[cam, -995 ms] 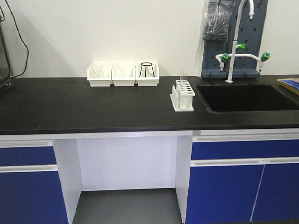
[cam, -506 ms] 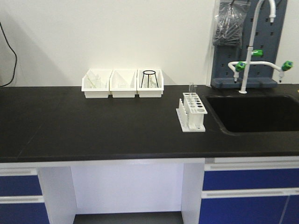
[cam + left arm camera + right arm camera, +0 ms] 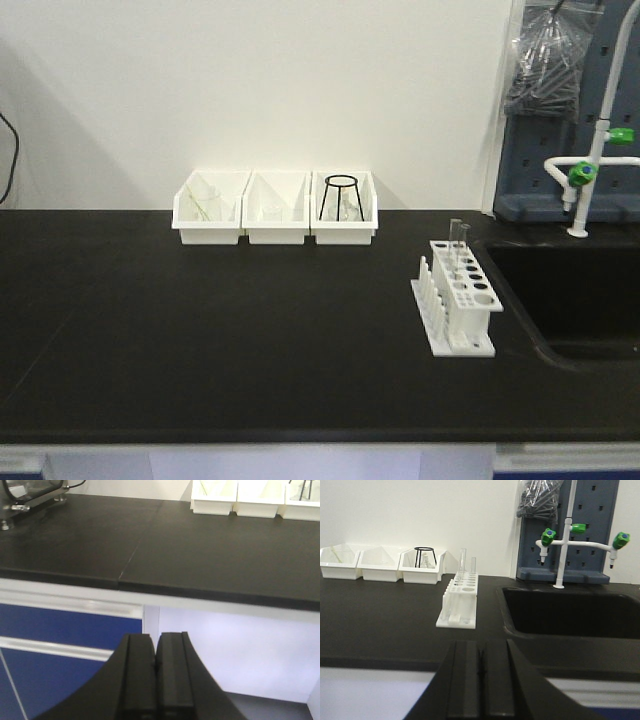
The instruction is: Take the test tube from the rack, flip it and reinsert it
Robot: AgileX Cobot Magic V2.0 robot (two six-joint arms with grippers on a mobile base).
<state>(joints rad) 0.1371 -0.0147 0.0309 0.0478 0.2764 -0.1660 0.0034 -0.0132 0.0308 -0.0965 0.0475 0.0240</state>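
Note:
The white rack [image 3: 462, 298] stands on the black counter just left of the sink, and it shows again in the right wrist view as the rack [image 3: 459, 602]. A clear test tube [image 3: 457, 240] stands upright in a hole at its far end. From the right wrist, that test tube [image 3: 462, 561] has a second, shorter tube [image 3: 473, 566] beside it. My right gripper [image 3: 481, 647] is shut and empty, low in front of the counter edge, short of the rack. My left gripper [image 3: 155, 642] is also shut and empty, in front of the counter's edge. Neither gripper shows in the front view.
Three white bins [image 3: 275, 207] sit at the back against the wall; the right one holds a black wire stand [image 3: 342, 196]. A black sink [image 3: 580, 300] lies right of the rack, with a white faucet [image 3: 563, 540] and grey pegboard [image 3: 580, 510] behind. Metal equipment [image 3: 30, 495] stands at far left.
The front view has closed in on the counter and shifted left: the rack and bins look larger, the rack sits further right, and the cabinets have dropped out of frame.

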